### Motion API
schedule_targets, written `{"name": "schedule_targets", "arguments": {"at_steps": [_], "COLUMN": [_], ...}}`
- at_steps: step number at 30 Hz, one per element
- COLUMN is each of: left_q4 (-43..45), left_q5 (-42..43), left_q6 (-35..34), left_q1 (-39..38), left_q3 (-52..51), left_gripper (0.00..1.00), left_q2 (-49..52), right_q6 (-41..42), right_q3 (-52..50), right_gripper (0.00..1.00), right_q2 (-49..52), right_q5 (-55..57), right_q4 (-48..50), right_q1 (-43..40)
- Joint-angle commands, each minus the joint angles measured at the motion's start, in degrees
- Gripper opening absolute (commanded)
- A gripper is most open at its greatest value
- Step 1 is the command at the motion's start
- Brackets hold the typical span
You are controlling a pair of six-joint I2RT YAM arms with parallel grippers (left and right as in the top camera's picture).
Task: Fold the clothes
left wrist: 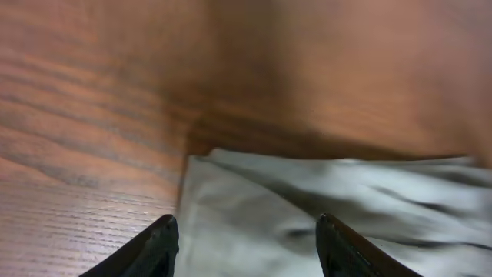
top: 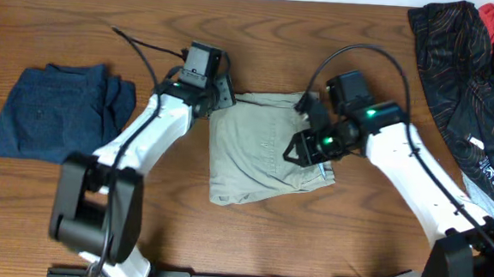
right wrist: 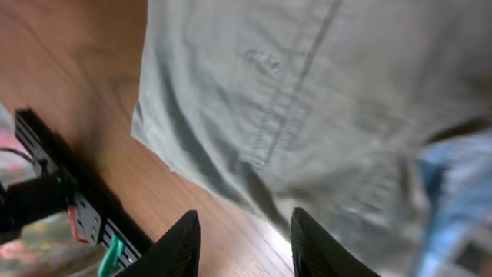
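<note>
Overhead: trousers [top: 263, 148] folded mid-counter [top: 224, 236], bundle near-square, long axis unclear.
Left wrist: left end effector [left wrist: 246, 246] jaws spread over blurred cloth edge.
Right wrist: right end effector [right wrist: 242, 235] jaws spread, nothing held; seam runs diagonally, cloth cropped.

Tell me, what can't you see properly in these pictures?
- Overhead: the right gripper covers part of the trousers' right side.
- Left wrist: the trousers are blurred and cut off by the bottom edge.
- Right wrist: a blue patch is too blurred to identify.
- Overhead: the dark clothes are cut off by the right edge.
</note>
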Motion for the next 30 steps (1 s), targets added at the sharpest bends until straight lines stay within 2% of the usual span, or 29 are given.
{"name": "schedule_targets", "arguments": {"at_steps": [1, 5, 10, 13, 18, 21, 24, 30], "left_q4": [-0.15, -2.56, -10.29, -16.61, -28.83, -35.52, -41.16, -40.15], "left_q5": [-1.46, -1.51, -1.53, -1.51, 0.02, 5.68, 10.56, 9.07], "left_q6": [1.22, 1.25, 1.25, 1.22, 1.14, 1.18, 1.18, 1.25], "left_q1": [-0.07, -0.07, -0.07, -0.07, -0.07, -0.07, -0.09, -0.17], "left_q3": [0.83, 0.83, 0.79, 0.79, 0.79, 0.79, 0.81, 0.81], "left_gripper": [0.59, 0.59, 0.59, 0.59, 0.59, 0.59, 0.58, 0.58], "left_q2": [3.67, 7.15, 8.22, 8.22, 8.22, 8.22, 7.43, 0.59], "right_q6": [0.68, 1.01, 3.13, 5.84, 12.44, 12.96, 12.33, 12.31], "right_q3": [-2.51, -6.6, -10.91, -11.89, -11.89, -11.69, -11.23, -11.23], "right_gripper": [0.39, 0.48, 0.48, 0.47, 0.47, 0.54, 0.6, 0.71], "right_q2": [1.36, 3.17, 6.88, 9.05, 11.13, 11.02, 11.02, 11.02], "right_q5": [2.25, 5.27, 11.15, 17.03, 34.45, 41.44, 42.1, 41.72], "right_q4": [1.25, 4.31, 6.23, 6.38, 9.18, 14.84, 22.23, 24.3], "right_q1": [3.08, 5.11, 4.98, 3.85, 0.52, -1.27, -2.67, -2.78]}}
